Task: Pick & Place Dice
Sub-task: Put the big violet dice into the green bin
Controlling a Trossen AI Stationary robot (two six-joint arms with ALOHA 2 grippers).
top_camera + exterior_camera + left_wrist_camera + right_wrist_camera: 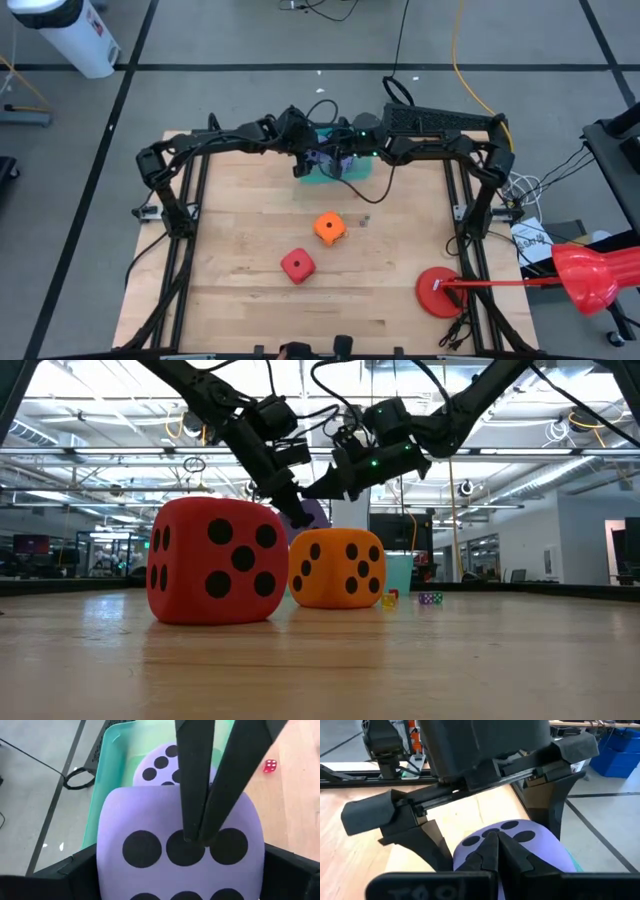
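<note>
While aloft, left gripper (182, 866) astride purple die (131, 815)

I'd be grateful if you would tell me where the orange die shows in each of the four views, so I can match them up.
High view: orange die at the table's middle, the red die below and left of it.
Low view: orange die centre, right of the red die and partly behind it.
Left wrist view: not in it.
Right wrist view: not in it.
Shared landmark: the red die, beside it in both views that show it.
</note>
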